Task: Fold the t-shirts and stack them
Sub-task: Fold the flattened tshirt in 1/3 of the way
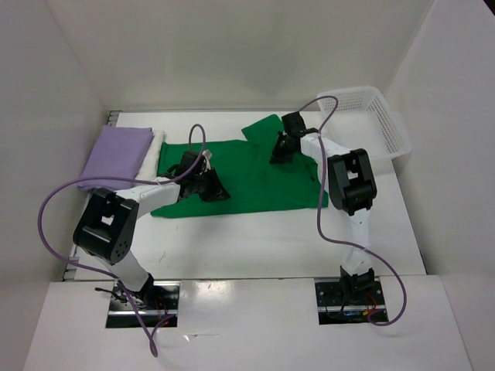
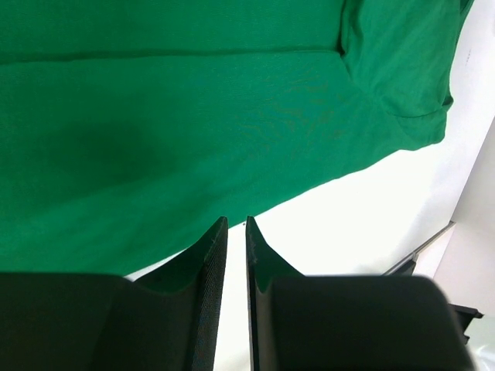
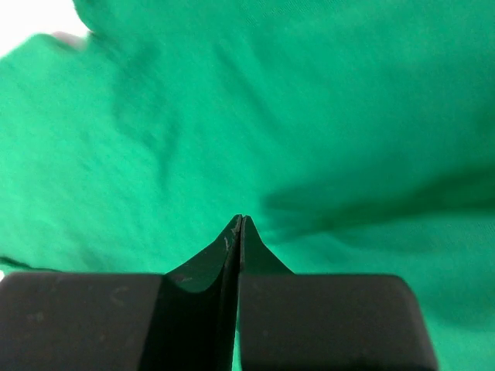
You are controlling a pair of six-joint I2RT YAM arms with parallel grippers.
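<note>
The bright green t-shirt (image 1: 247,174) lies spread flat across the middle of the table. My left gripper (image 1: 207,185) hovers low over its left part. In the left wrist view the gripper (image 2: 236,224) is open by a narrow gap, with nothing between the fingers and the green shirt's (image 2: 193,116) edge just ahead. My right gripper (image 1: 278,153) is over the shirt's upper right, near a sleeve. In the right wrist view the gripper (image 3: 240,218) is shut, tips touching, with green cloth (image 3: 309,100) beyond. The lavender shirt (image 1: 116,154) lies folded at the rear left. No white shirt shows clearly.
A white plastic lattice basket (image 1: 379,120) stands at the rear right corner, partly past the table edge. White walls enclose the table on three sides. Purple cables loop from both arms over the near table.
</note>
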